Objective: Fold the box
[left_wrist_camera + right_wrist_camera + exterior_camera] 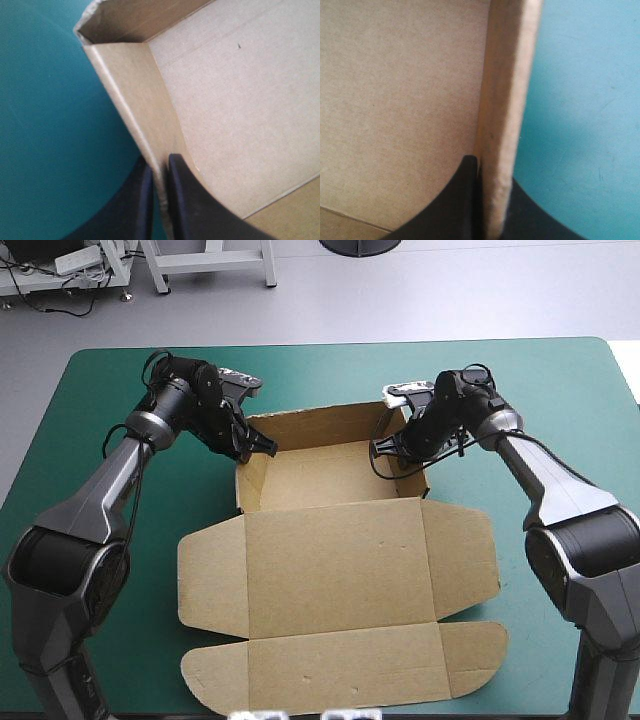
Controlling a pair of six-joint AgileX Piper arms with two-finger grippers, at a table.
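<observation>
Toward the table's (120, 390) far side the box (330, 475) is set, lid (340, 560) flat nearward; its left wall (135, 100) is pinched by the left gripper (264, 447), its right wall (507, 100) by the right gripper (386, 448).

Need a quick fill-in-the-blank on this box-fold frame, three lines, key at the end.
The black-finned left gripper is shut on the ____ side wall of the brown board box.
The black-finned right gripper pinches its ____ side wall.
The box's wide lid panel lies ____ on the teal-green table cover.
Missing: left; right; flat.
</observation>
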